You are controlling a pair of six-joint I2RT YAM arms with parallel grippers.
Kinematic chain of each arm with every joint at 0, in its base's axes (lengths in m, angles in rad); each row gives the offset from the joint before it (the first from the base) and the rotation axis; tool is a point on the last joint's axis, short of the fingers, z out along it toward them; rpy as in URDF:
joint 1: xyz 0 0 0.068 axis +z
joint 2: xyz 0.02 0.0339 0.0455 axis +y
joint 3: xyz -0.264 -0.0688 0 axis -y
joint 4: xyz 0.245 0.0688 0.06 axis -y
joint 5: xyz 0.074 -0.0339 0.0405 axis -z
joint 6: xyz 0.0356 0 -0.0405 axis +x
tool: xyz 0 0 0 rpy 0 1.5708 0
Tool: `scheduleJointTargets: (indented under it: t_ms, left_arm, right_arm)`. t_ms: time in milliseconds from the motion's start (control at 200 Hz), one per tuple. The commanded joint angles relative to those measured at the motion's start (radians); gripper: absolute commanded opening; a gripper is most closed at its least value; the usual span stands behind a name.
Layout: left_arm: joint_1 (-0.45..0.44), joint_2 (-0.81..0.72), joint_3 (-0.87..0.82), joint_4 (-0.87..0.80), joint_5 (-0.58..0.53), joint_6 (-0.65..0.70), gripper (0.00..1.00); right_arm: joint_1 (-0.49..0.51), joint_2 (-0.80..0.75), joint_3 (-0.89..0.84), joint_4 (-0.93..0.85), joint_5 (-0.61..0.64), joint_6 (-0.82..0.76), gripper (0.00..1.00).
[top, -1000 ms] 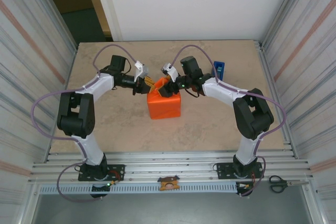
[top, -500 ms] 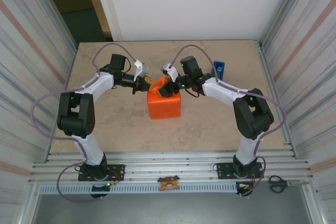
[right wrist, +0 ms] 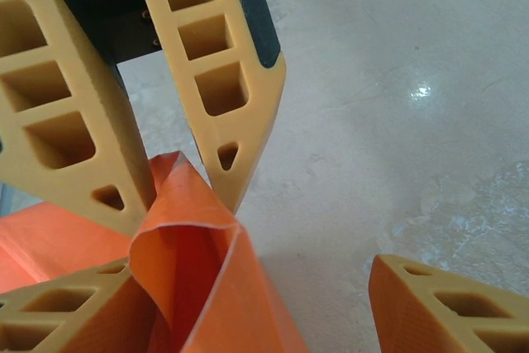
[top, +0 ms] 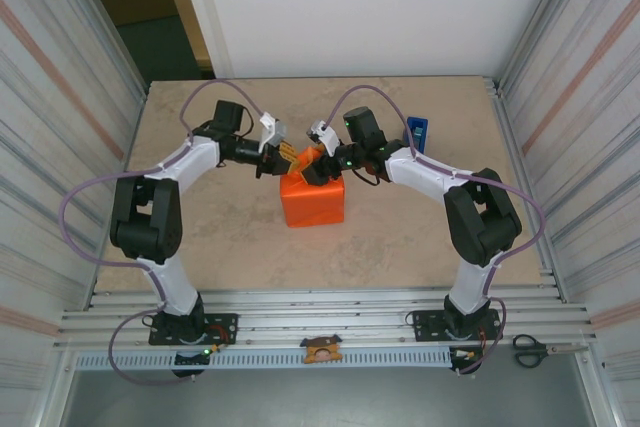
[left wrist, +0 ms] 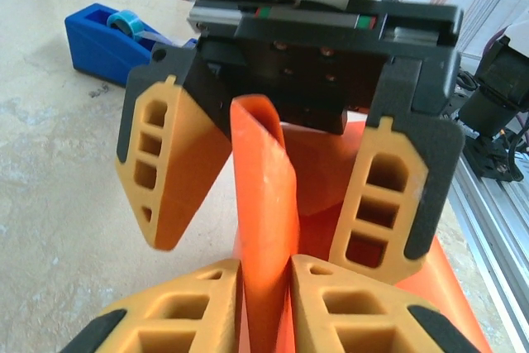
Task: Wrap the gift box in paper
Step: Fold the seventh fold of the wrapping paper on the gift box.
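Clench of left hand (left wrist: 264, 277) on a thin upright flap of the large, plain, lighter-orange paper sheet (left wrist: 263, 196), with yellow ribbed fingertips (left wrist: 211, 283) pressed against both faces of the flap at bottom centre of the left wrist view. At upper left of the right wrist view, those two fingers meeting on the peak of a curled fold.

Right hand (right wrist: 252, 266) released. Fingers spread wide along the bottom edge of its own view, one just beside the paper at lower left, the other out over bare stone at lower right. Head-on to the left hand in the left wrist view, with the flap upright between the parted fingers and close against the one on frame left.

Below the flap, paper running down over an orange block-shaped bundle (top: 313, 202) at the centre of the top view, both hands meeting just above its far edge. No telling the gift box itself from the wrap.

Bundle resting on the beige marbled desk (top: 220, 237). Narrow blue tape dispenser (top: 417, 133) on the desk right of centre, beside the right arm and apart from the bundle. Black-handled scissors (top: 530, 350) on the metal rail at lower right.
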Motion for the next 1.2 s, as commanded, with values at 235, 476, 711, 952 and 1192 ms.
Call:
scheduleJointTargets:
  t_ms: [235, 476, 711, 952, 1192]
  left_arm:
    - [-0.02, -0.011, 0.057, 0.017, 0.036, -0.023, 0.0]
    - [-0.022, -0.021, 0.072, 0.035, 0.042, -0.055, 0.18]
    - [-0.035, -0.003, 0.104, 0.035, 0.055, -0.066, 0.19]
    - [-0.045, -0.003, 0.112, 0.038, 0.044, -0.077, 0.0]
    - [-0.041, -0.088, 0.063, 0.178, -0.03, -0.223, 0.3]
  right_arm:
    - [0.004, 0.034, -0.005, -0.105, 0.008, -0.029, 0.67]
    - [0.003, 0.036, -0.005, -0.105, 0.007, -0.03, 0.67]
    - [0.004, 0.039, -0.004, -0.105, 0.006, -0.028, 0.67]
    - [0.004, 0.036, -0.005, -0.107, 0.008, -0.028, 0.68]
    - [0.004, 0.03, -0.006, -0.101, 0.008, -0.03, 0.69]
